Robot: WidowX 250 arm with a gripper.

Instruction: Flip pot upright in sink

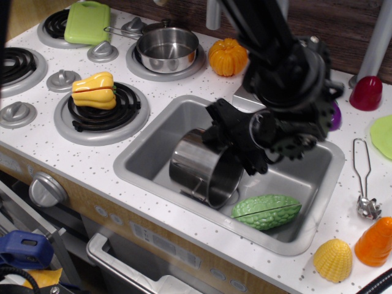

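Fingers of your gripper reach down over the upper edge of the pot, but the black body covers the contact, so I cannot tell whether they pinch the rim, sit spread around it, or only press against it. Confirm a firm hold before you turn anything.

Your widest reference is the toy kitchen countertop, with the sink set into it. The pot lies tilted on its side on the sink floor, toward the left half, its mouth facing right and down toward the green bitter gourd just beside it. It is not upright yet, so I judge the step in hand to be the tipping itself.

To do it well, pivot the pot about its closed end, sweeping the open rim upward and keeping it low in the basin. Steer away from the gourd: a rim that drags over it could jam or skid, and polished steel will likely slip under a light grip. Keep clear of the near sink wall too.

Hard to make out:
- the far side of the pot and most of its rim, hidden behind the gripper;
- the pot's handles, which I cannot pick out with confidence;
- the arm's upper part, cut off at the top edge.
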